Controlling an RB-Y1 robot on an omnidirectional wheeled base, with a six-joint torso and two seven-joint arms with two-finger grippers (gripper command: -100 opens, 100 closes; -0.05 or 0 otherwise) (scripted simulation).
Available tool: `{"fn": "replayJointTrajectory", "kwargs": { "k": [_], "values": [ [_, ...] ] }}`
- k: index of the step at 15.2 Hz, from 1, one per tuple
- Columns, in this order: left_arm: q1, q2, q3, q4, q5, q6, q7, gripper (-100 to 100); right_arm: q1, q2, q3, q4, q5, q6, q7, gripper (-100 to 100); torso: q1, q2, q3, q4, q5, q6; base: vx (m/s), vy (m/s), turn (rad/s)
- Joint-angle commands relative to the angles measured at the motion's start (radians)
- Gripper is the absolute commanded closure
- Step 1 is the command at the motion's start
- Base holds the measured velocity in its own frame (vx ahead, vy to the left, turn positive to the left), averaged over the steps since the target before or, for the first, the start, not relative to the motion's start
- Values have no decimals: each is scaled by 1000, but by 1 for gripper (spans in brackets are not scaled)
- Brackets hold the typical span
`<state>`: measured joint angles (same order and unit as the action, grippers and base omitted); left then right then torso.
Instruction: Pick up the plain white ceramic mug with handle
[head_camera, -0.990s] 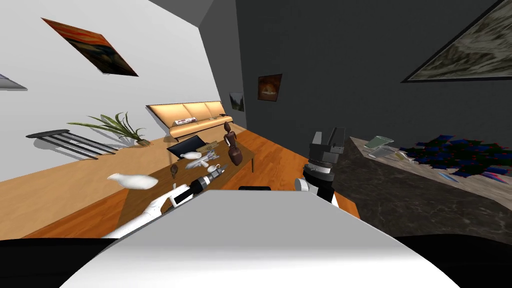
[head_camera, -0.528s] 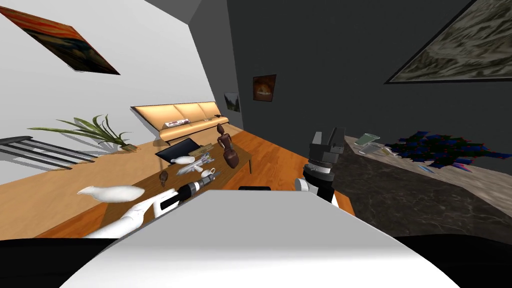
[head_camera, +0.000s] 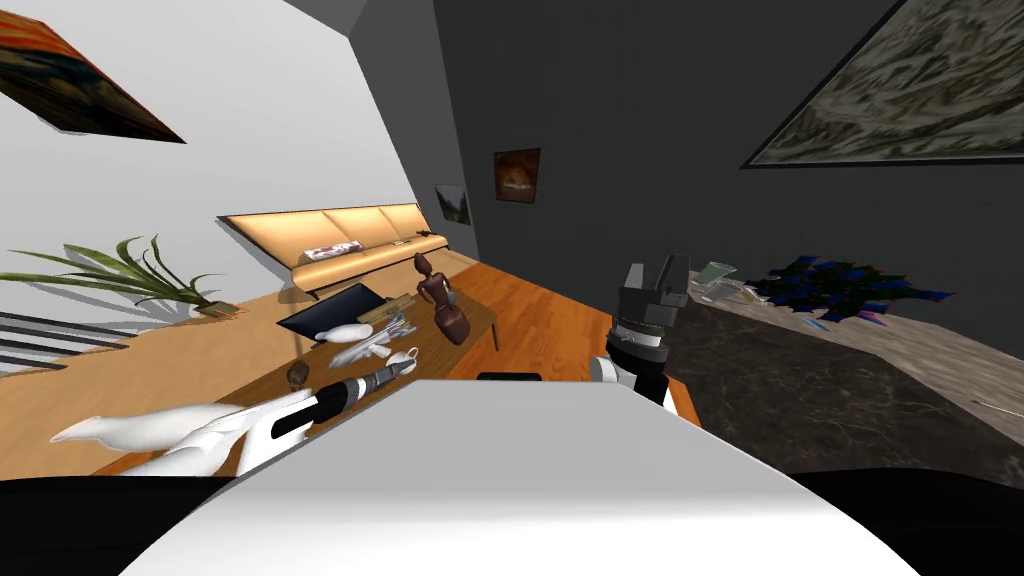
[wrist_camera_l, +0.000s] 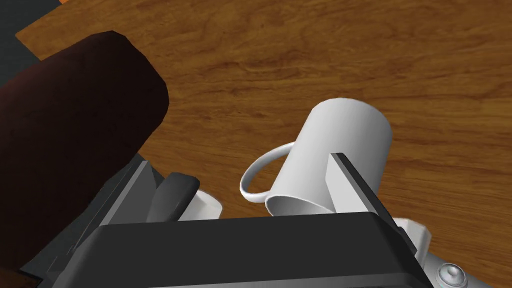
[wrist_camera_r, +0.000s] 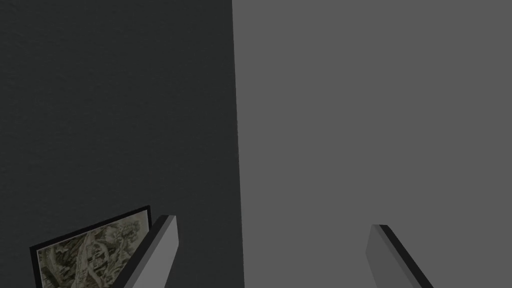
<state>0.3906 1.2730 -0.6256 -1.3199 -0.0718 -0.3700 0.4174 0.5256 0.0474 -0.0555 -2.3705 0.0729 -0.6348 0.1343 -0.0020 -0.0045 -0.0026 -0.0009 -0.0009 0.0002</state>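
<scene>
A plain white mug (head_camera: 408, 356) with a loop handle stands on a low wooden table (head_camera: 480, 318). My left arm reaches over that table, its gripper (head_camera: 398, 369) right at the mug. In the left wrist view the mug (wrist_camera_l: 345, 130) lies close against the gripper (wrist_camera_l: 252, 172), with one finger (wrist_camera_l: 350, 185) crossing its side and its handle in the gap. The fingers stand apart, open, over the table top (wrist_camera_l: 300, 50). My right gripper (head_camera: 660, 275) is raised at my right side, open (wrist_camera_r: 272, 220) and holding nothing.
A dark brown figurine (head_camera: 440, 305) stands just beyond the mug, its base (wrist_camera_l: 75, 125) near my left fingers. White objects (head_camera: 365, 345) and a black flat item (head_camera: 325, 310) share the table. A dark stone counter (head_camera: 800, 380) runs on the right, a tan sofa (head_camera: 340, 235) behind.
The whole head view has slid left and down, so I have turned to the right. The left gripper has stayed at the mug, which keeps its place on the table. The right arm is unmoved.
</scene>
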Motion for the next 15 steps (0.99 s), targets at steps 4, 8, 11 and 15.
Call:
{"fn": "replayJointTrajectory", "kwargs": {
  "k": [4,8,11,15],
  "values": [
    [-13,64,-78,97,-5,7,58,-100,0,0,0,0,0,0,0,0,0,1,1,0,0,0,49,-15,-87],
    [-13,102,-136,158,-8,19,96,-100,0,0,0,0,0,0,0,0,0,0,0,0,0,0,72,-11,-112],
    [-12,115,-164,184,-11,24,113,-100,0,0,0,0,0,0,0,0,0,-1,-1,0,0,0,72,-9,-108],
    [-7,133,-243,245,-19,37,154,-100,0,0,0,0,0,0,0,0,-2,-2,-1,0,0,0,85,-31,-129]
  ]
}}
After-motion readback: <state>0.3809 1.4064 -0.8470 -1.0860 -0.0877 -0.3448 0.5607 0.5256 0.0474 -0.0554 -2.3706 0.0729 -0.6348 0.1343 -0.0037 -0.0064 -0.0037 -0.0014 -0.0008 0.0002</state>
